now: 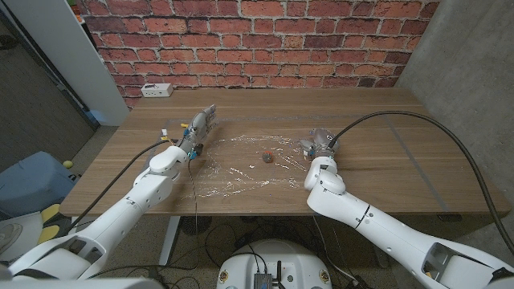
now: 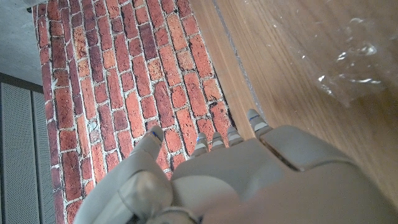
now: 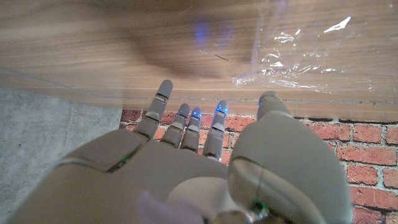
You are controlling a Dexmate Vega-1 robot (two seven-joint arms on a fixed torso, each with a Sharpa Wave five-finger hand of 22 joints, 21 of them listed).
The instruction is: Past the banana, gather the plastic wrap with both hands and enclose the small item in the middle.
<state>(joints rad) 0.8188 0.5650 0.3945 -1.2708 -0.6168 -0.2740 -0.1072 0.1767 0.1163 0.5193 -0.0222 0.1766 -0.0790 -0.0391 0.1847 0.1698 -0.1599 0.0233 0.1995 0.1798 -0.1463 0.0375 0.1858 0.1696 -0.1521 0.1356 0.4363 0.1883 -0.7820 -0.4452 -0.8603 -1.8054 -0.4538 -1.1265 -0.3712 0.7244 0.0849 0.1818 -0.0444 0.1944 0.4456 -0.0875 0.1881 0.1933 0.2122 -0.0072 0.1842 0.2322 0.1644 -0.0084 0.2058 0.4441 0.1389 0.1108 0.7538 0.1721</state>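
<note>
Nearest the head camera, the two white forearms come in from the bottom corners and end at the edges of the plastic wrap (image 1: 241,164), a clear crinkled sheet spread flat on the wooden table (image 1: 385,120). The small item (image 1: 267,156), a dark reddish lump, sits on the wrap roughly at its middle, between the hands and touched by neither. The left hand (image 1: 195,132) stands at the sheet's left edge with its fingers stretched toward the brick wall (image 1: 257,32), apart and holding nothing; its wrist view shows the wrap's wrinkled margin (image 2: 354,68) beside the hand, not under it. The right hand (image 1: 321,144) is moving at the right edge, fingers likewise spread and empty, with the film's border (image 3: 292,62) just ahead of its fingertips (image 3: 186,115). No banana can be made out on the table. The gathering looks not yet begun. To do it well, each hand should probably press fingertips onto its own margin first, so the thin film catches rather than slides, then draw both sides inward evenly, lifting slightly so the folds rise over the item instead of pushing it along. Uneven pulls would likely drag the lump off centre. Behind the left hand a white power strip (image 1: 157,90) lies near the wall.
</note>
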